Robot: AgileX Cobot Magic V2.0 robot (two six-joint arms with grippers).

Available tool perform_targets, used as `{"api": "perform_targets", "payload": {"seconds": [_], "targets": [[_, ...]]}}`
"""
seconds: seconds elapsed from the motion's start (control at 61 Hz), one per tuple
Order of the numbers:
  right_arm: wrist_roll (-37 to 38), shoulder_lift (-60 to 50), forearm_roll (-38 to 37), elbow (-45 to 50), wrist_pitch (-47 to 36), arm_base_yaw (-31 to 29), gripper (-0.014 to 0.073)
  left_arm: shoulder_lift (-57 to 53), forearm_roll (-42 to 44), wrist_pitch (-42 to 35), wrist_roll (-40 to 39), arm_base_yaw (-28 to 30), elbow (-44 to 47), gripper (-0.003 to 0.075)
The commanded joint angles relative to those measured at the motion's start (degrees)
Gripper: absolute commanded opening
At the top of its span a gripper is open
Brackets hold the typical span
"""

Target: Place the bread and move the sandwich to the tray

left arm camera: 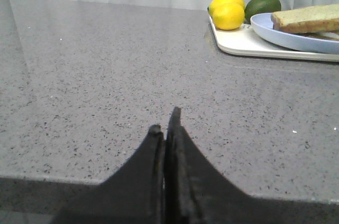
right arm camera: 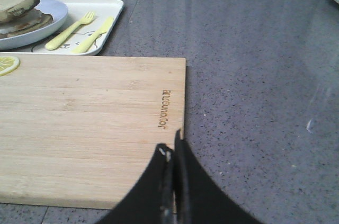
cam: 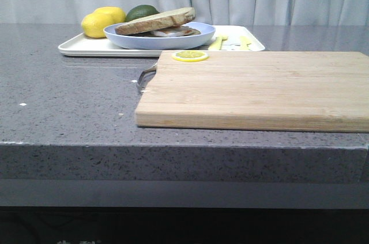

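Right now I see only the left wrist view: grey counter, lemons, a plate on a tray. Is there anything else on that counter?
Observer: Yes, a wooden board lies in front of the tray, nearer the robot.
Operator: Is anything on it?
Observer: Only a lemon slice, by its far left corner.
Operator: And the other arm?
Observer: The right gripper is shut and holds nothing, near the board's right edge.
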Motion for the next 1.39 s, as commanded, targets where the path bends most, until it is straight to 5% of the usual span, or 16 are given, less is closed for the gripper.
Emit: {"api": "perform_targets", "payload": {"seconds": [0.0,0.918,1.197,1.377], "targets": [[0.05,0.52,-0.14,-1.55,-4.33,-0.37,-0.0083,-1.31,-0.55,-5.85,-0.45,0.17,0.61,-0.0019],[0.05,0.52,-0.14,-1.55,-4.41,-0.37,-0.0083,-1.31,-0.55,-5.81,-0.45,0.17,0.61,-0.0019],[0.05,-4.21,-0.81,9.64,-17.33,3.50,-0.0083,-1.31,-0.55,-5.81,-0.45,0.17,0.61,-0.0019],[0.05,-11.90,0.34,17.12,-17.64,3.50,-0.0083,-1.31,-0.55,-5.81,-0.45,0.17,0.61,-0.0019]]}}
